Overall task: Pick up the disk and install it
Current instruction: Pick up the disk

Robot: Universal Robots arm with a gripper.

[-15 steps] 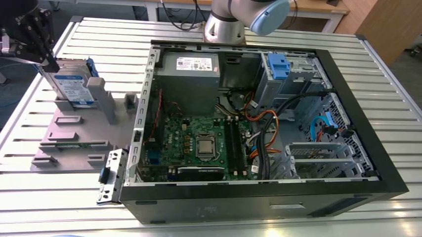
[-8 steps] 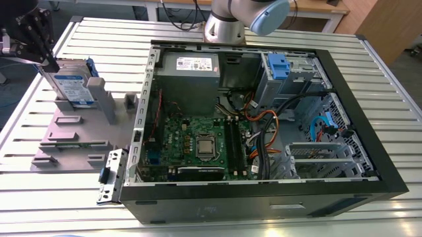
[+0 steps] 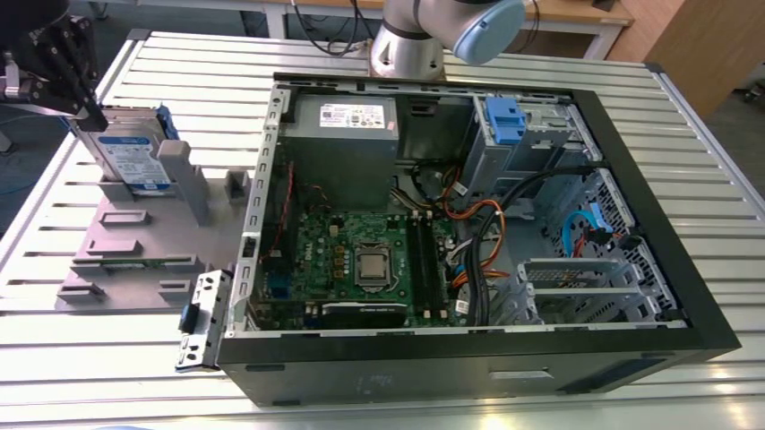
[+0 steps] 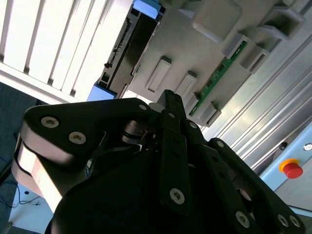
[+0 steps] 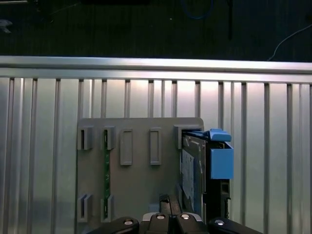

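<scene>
A ribbed aluminium table (image 3: pixel 107 376) carries everything, and the first wrist view shows dark floor beyond its edge. At the exterior view's left the black gripper (image 3: pixel 89 111) hangs over the far end of a grey fixture plate (image 3: pixel 125 242). Its tips are just above the top edge of the disk (image 3: pixel 129 158) and a little toward that view's left of it, with no contact that can be made out. There is one disk. It stands on edge in a slot of the plate, showing its silver face, white-and-blue label and blue frame. In the second wrist view the fingers (image 4: pixel 168 112) look pressed together with nothing between them, and the disk sits off to one side of them rather than in line. One green memory stick (image 3: pixel 134 262) stands in another slot toward the plate's near end. Just right of the plate, one metal bracket (image 3: pixel 200 322) with a blue tab lies against the one open computer case (image 3: pixel 478 358). Inside the case are one grey power supply box (image 3: pixel 344 121), one motherboard (image 3: pixel 358 260) and, further right, one small blue latch piece (image 3: pixel 503 121) in the drive bay.
</scene>
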